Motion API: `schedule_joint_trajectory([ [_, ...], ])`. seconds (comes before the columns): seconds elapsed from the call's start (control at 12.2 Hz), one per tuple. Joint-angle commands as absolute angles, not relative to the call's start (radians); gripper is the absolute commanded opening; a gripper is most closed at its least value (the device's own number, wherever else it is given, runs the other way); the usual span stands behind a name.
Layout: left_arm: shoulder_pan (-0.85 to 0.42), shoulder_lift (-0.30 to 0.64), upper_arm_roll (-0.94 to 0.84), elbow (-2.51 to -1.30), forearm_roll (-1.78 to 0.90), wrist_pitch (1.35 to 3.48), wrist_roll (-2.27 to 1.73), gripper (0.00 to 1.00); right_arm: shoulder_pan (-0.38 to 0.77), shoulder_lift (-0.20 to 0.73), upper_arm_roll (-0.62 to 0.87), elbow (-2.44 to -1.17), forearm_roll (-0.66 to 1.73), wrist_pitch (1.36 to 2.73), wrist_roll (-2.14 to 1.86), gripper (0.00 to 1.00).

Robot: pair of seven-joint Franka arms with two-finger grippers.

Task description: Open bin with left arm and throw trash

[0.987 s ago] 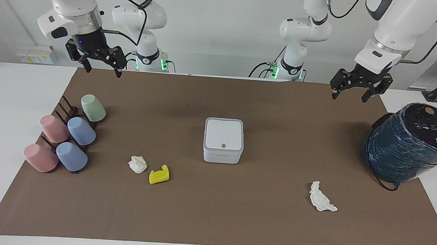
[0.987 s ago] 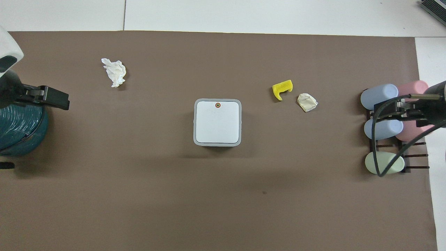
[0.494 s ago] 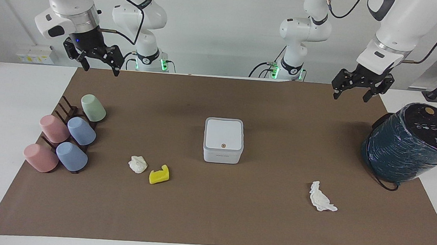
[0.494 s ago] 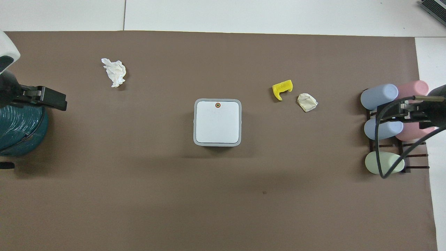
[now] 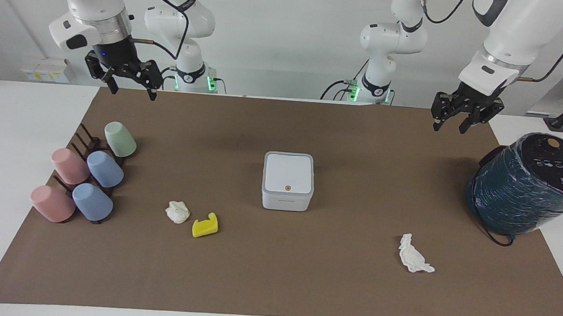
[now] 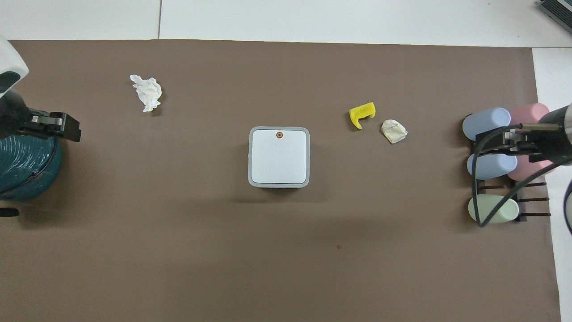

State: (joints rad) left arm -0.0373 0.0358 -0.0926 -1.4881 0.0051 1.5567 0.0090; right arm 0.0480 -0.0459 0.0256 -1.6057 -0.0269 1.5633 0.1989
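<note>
The white square bin [image 5: 288, 178] [image 6: 279, 156] stands mid-table with its lid down, the orange dot on the lid's edge farthest from the robots. The trash lies farther from the robots than the bin. One crumpled paper wad [image 5: 177, 211] and a yellow notched chunk [image 5: 205, 225] lie toward the right arm's end. Another paper wad [image 5: 414, 255] lies toward the left arm's end. My left gripper [image 5: 448, 128] hangs high over the left arm's end of the table, with a narrow gap between its fingers and nothing in it. My right gripper [image 5: 134, 93] waits open and raised near the cups.
A big dark teal wrapped cylinder [image 5: 527, 185] stands at the left arm's end of the table, close under the left gripper. Several pastel cups on a dark rack [image 5: 87, 174] lie at the right arm's end. A brown mat [image 5: 302, 288] covers the table.
The left gripper's fingers have drawn closer together. The right gripper rose a little and came back down. The bin and trash have not moved.
</note>
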Motion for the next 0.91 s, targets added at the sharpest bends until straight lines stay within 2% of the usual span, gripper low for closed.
schedule_joint_trajectory([
  [0.0,-0.075,0.006,-0.087,-1.543,-0.037,1.629,-0.068,0.00,0.029,-0.065,0.026,-1.684,-0.014,1.664,0.175,1.00],
  [0.25,-0.136,0.031,-0.087,-1.572,-0.066,1.709,-0.197,0.00,0.029,-0.036,0.026,-1.749,-0.015,1.802,0.173,1.00],
  [0.82,-0.336,0.193,-0.086,-1.597,-0.074,1.975,-0.605,0.00,0.023,0.187,0.026,-1.741,-0.017,2.049,0.131,1.00],
])
